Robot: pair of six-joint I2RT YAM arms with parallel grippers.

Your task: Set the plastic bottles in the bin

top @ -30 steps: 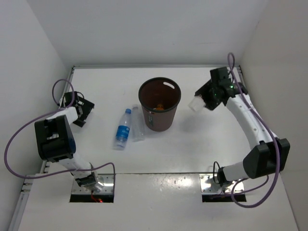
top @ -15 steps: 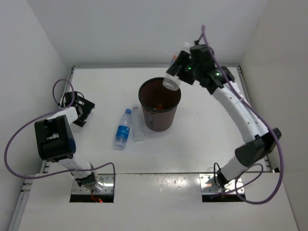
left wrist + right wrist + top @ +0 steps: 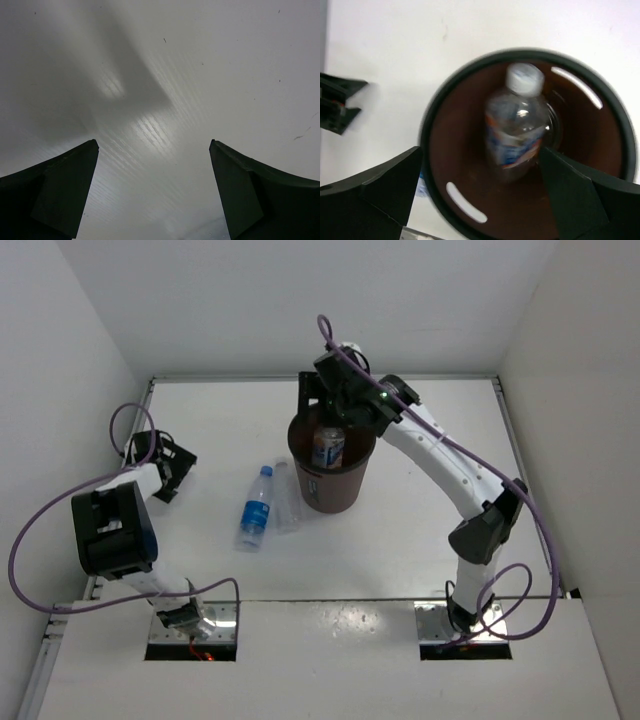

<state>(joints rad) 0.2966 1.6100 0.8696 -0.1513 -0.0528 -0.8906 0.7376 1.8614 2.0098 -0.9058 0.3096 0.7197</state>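
The clear bottle with the white label (image 3: 328, 447) is inside the mouth of the bin (image 3: 332, 498), cap end up and toward the far side. In the right wrist view it is ringed by the bin's brown inner wall. That view is slightly blurred, so whether the bottle rests on anything below cannot be told. The right fingers (image 3: 385, 190) hang directly above the bin, spread wide on either side of the bottle and gripping nothing. On the desk (image 3: 420, 530) just left of the bin lie two more bottles side by side. The plain clear bottle (image 3: 287, 502) is nearer the bin, and the bottle with the blue cap and label (image 3: 255, 508) is beyond it with its cap pointing to the far side. Well apart, near the desk's left edge, the left fingers (image 3: 55, 190) stand wide open over bare white surface, holding nothing.
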